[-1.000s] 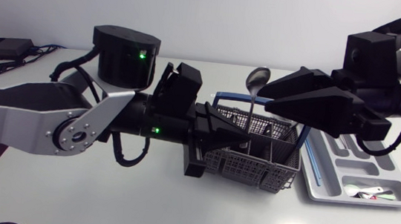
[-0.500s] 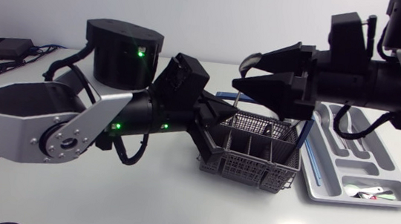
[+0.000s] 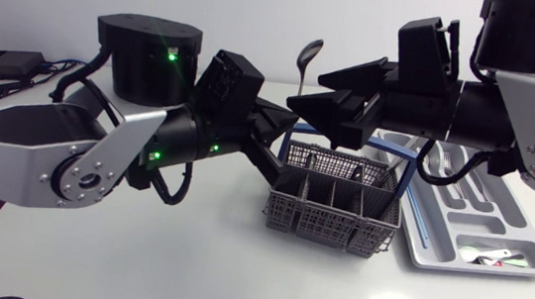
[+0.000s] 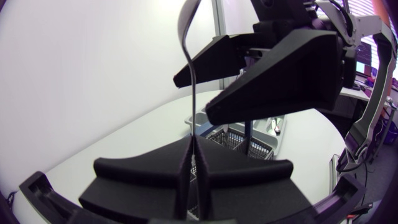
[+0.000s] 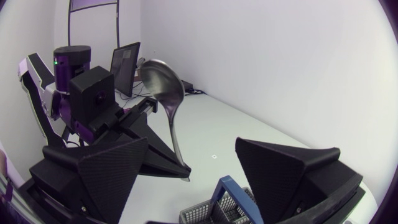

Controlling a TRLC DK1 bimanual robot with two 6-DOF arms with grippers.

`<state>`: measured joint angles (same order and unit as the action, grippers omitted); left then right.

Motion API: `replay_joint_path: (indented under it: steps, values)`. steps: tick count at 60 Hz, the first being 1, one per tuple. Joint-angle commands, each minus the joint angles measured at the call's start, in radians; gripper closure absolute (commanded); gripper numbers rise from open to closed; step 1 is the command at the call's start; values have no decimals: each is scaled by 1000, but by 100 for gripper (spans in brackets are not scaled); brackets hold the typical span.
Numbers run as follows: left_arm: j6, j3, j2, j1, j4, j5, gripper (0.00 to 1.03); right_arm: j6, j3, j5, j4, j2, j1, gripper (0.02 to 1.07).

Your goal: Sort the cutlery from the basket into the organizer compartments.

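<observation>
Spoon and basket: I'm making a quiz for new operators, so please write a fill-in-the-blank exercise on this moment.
The left gripper holds the spoon by its ____.
The spoon's bowl points ____.
The right gripper stands ____.
The organizer lies on the ____ arm's side of the basket.
Missing words: handle; up; open; right.

Bright, even light falls from overhead. The white table [image 3: 186,260] carries a pale patch of glare near its front edge, and the basket [image 3: 325,220] casts only a soft, faint shadow. At my right wrist the spoon [image 5: 163,81] gleams. At my left wrist, my black left claw [image 4: 191,146] is nearly a silhouette, the spoon's top perhaps blurred. Straight lines bow near the edges.
</observation>
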<state>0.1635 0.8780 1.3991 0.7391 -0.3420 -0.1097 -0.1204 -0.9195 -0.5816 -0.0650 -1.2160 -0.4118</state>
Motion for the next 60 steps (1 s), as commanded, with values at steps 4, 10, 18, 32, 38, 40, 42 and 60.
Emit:
replay_joint_path:
  steps: [4,10,18,32,38,40,42,60]
  values:
    - [-25,-1,-3,-12,-40,4,101,44,38,11,-42,-17,-10,14]
    - [-45,-2,5,-14,-46,4,101,45,45,12,-65,-25,-13,22]
    - [-56,-2,9,-18,-51,4,101,45,39,25,-81,-34,-19,35]
    - [-65,-2,12,-20,-51,2,101,44,38,71,-119,-31,-36,65]
    - [-70,-2,15,-21,-51,1,101,41,36,78,-130,-28,-47,65]
    - [-70,-2,18,-21,-51,-1,101,39,34,80,-130,-30,-47,65]
    - [-73,-1,20,-21,-51,-2,101,38,34,83,-130,-30,-48,65]
    - [-78,1,29,-21,-49,-7,101,27,41,94,-144,-14,-64,82]
